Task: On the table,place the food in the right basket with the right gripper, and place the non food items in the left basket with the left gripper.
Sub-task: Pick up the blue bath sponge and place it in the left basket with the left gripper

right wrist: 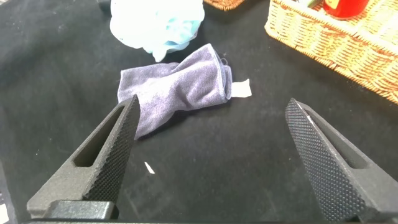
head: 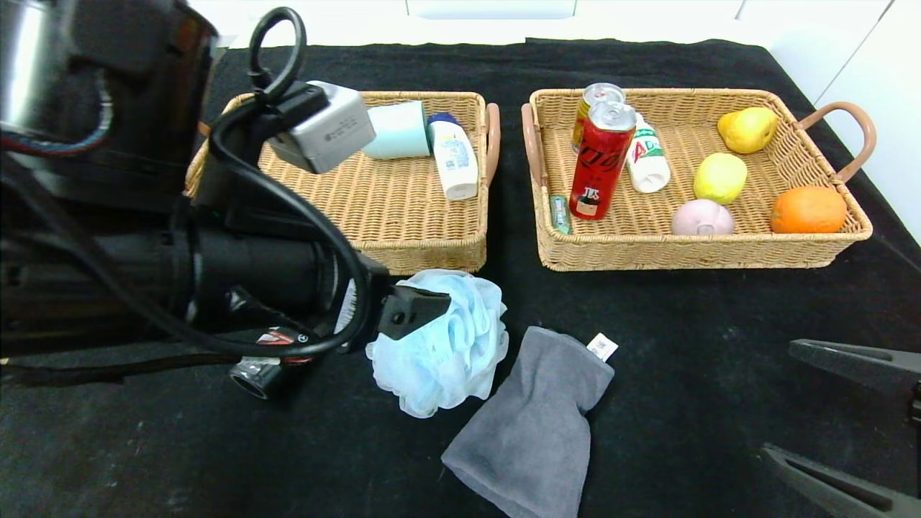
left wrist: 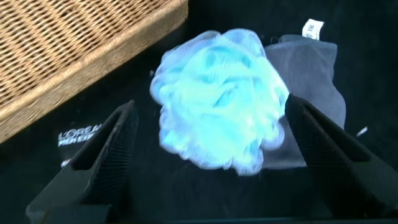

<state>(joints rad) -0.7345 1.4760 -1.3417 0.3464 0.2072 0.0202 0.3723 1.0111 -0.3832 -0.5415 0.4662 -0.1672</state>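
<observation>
A light blue bath pouf (head: 439,342) lies on the black cloth just in front of the left basket (head: 403,223). My left gripper (head: 414,316) is open, its fingers on either side of the pouf (left wrist: 217,124) without closing on it. A grey towel (head: 532,421) lies beside the pouf, toward the right; it also shows in the left wrist view (left wrist: 314,68) and the right wrist view (right wrist: 177,87). My right gripper (head: 842,424) is open and empty at the front right of the table. The right basket (head: 691,248) holds cans, a bottle and fruit.
The left basket holds a pale blue roll (head: 397,129) and a white bottle (head: 453,157). The right basket holds a red can (head: 599,169), a white bottle (head: 646,160), a pear (head: 748,129), a lemon (head: 719,178), an orange (head: 807,209) and a pink round item (head: 701,217).
</observation>
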